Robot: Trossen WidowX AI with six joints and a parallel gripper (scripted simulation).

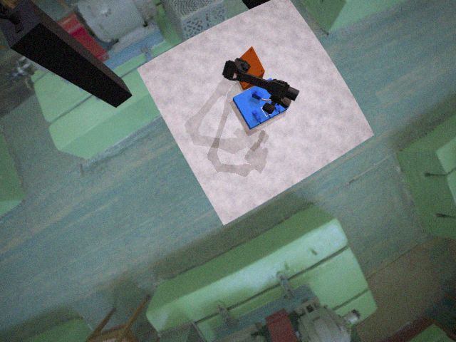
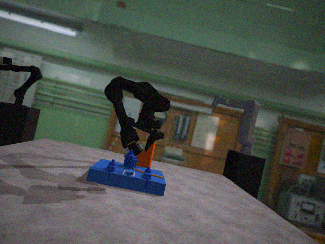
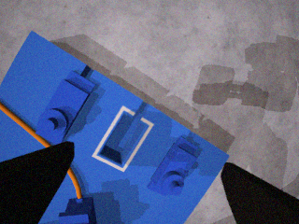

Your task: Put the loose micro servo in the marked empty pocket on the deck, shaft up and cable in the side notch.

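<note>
The loose blue micro servo (image 1: pixel 256 95) (image 2: pixel 130 160) (image 3: pixel 81 211) stands on the blue deck (image 1: pixel 243 105) (image 2: pixel 155 187) (image 3: pixel 33 70), behind the pocket in the exterior view, shaft end up. Its orange cable (image 2: pixel 155 175) (image 3: pixel 28 122) runs across the deck. The wrist view cuts the servo off at the bottom edge. The pocket's white outline (image 2: pixel 128 175) (image 3: pixel 138 147) surrounds an empty hole with a side notch, between two seated servos. My gripper (image 2: pixel 142 151) (image 3: pixel 150 161) is open and empty, above the deck and near the loose servo's top. Contact with the servo cannot be told.
One seated servo (image 2: pixel 111 165) (image 3: pixel 175 168) and another seated servo (image 2: pixel 148 173) (image 3: pixel 67 105) stand up on either side of the pocket. An orange panel (image 1: pixel 254 60) (image 2: pixel 147 158) stands behind the deck in the exterior view. The arm's shadow falls on the pale tabletop (image 1: pixel 294 154).
</note>
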